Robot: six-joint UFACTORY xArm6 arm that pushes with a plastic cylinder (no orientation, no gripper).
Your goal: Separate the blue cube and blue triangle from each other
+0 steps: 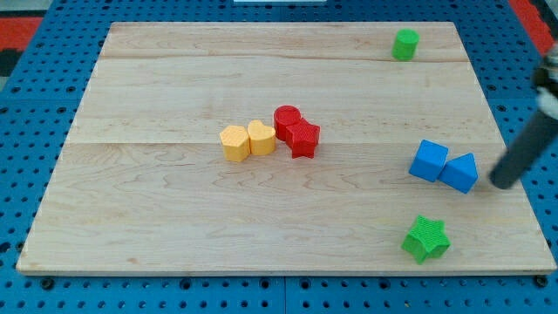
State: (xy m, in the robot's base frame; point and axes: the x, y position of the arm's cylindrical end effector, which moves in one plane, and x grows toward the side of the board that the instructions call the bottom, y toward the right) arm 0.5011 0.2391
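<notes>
The blue cube (428, 160) and the blue triangle (460, 172) lie touching each other near the view's right edge of the wooden board (174, 218). The cube is on the left, the triangle on the right and slightly lower. My tip (500, 184) is the lower end of a dark rod coming in from the upper right. It stands just right of the blue triangle, a small gap apart from it.
A green star (425, 239) lies below the blue pair near the board's bottom edge. A green cylinder (404, 44) sits at the top right. In the middle are two yellow blocks (247, 140) touching a red cylinder (287, 120) and a red star (303, 138).
</notes>
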